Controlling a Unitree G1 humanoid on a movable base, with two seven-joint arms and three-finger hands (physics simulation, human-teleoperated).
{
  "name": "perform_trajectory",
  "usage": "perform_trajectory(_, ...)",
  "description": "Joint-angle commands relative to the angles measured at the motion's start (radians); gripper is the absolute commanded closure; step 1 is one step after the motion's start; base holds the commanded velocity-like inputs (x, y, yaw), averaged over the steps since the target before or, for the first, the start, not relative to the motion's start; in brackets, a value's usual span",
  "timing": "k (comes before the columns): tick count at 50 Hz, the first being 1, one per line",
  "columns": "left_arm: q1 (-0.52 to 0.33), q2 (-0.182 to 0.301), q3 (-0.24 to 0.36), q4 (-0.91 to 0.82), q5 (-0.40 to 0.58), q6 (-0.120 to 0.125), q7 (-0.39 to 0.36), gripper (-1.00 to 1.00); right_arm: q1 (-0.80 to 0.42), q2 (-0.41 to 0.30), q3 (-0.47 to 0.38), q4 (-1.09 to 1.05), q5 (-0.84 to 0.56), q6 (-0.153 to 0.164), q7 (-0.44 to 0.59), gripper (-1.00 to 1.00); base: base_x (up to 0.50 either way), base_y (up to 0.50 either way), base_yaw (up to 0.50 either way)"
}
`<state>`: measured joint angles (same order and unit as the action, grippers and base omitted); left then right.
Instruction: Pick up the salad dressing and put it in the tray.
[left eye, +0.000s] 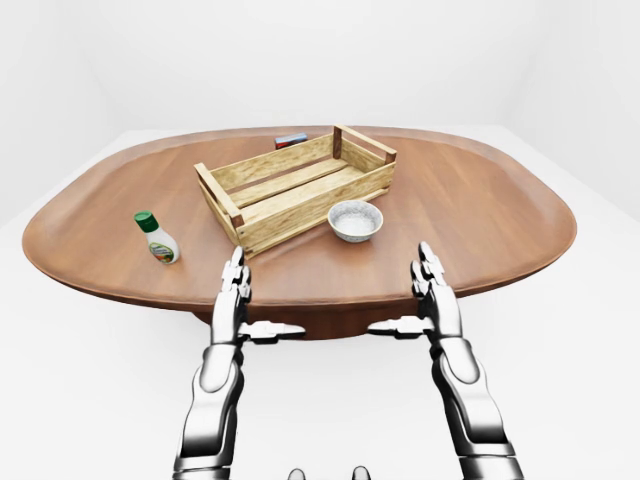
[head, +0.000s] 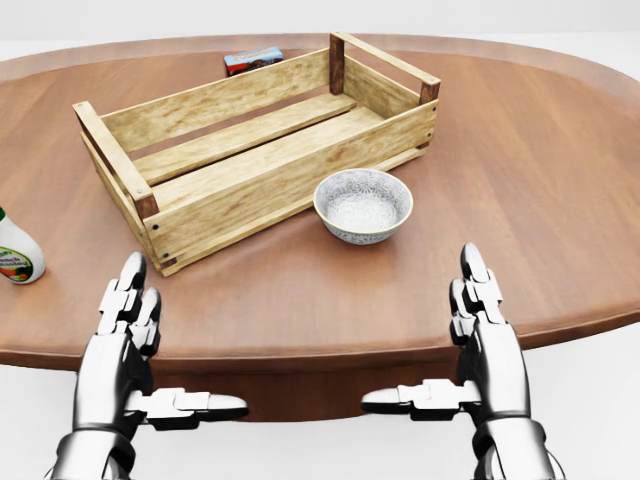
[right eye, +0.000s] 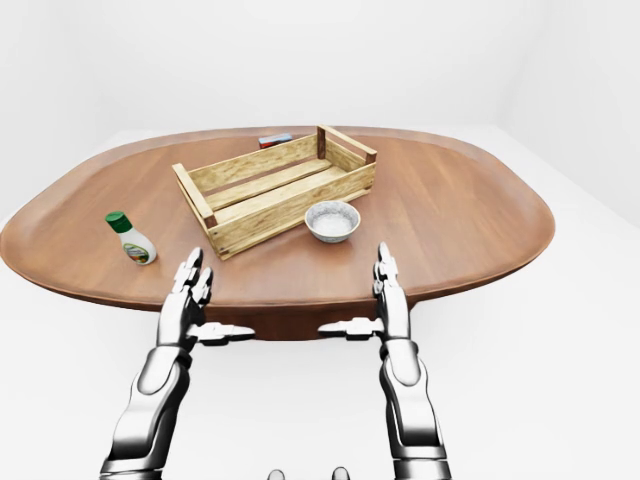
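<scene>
The salad dressing (left eye: 156, 238), a small white bottle with a green cap, stands upright on the left part of the oval wooden table (left eye: 480, 210). The tray (left eye: 300, 185), a slatted wooden crate, lies empty at the table's middle. My left hand (left eye: 243, 305) hovers open at the table's near edge, to the right of and below the bottle, apart from it. My right hand (left eye: 418, 300) is open too, at the same edge further right. Both hold nothing. In the head view only the bottle's (head: 17, 258) lower part shows at the left edge.
A white speckled bowl (left eye: 355, 220) sits in front of the tray's near long side, toward its right end. A small red and blue box (left eye: 291, 140) lies behind the tray at the table's top side. White floor surrounds the table.
</scene>
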<state>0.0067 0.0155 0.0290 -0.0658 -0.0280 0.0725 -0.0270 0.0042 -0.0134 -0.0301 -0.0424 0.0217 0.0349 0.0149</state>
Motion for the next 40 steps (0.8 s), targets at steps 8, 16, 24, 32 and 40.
perform_trajectory(8, -0.015, 0.077, 0.212, -0.306, -0.105, 0.015, -0.05, -1.0, 0.045, -0.076, -0.24, -0.448, 0.052, 0.052, 0.073, -1.0, 0.0, 0.0, 0.0)
perform_trajectory(16, -0.036, 0.135, 0.362, -0.458, -0.173, 0.015, -0.046, -1.0, 0.058, -0.125, -0.517, -0.677, 0.142, 0.052, 0.14, -1.0, 0.0, 0.0, 0.0)
perform_trajectory(24, -0.068, 0.231, 0.589, -0.568, -0.284, 0.015, -0.04, -1.0, 0.058, -0.192, -0.84, -0.825, 0.281, 0.052, 0.205, -1.0, 0.0, 0.0, 0.0)
perform_trajectory(32, -0.075, 0.395, 0.893, -0.574, -0.447, 0.015, -0.011, -1.0, 0.054, -0.262, -1.057, -0.875, 0.46, 0.052, 0.172, -1.0, 0.0, 0.0, 0.0)
perform_trajectory(40, -0.028, 0.508, 1.106, -0.488, -0.554, 0.015, -0.015, -1.0, 0.087, -0.339, -1.192, -0.885, 0.455, 0.052, 0.173, -1.0, 0.0, 0.15, 0.0)
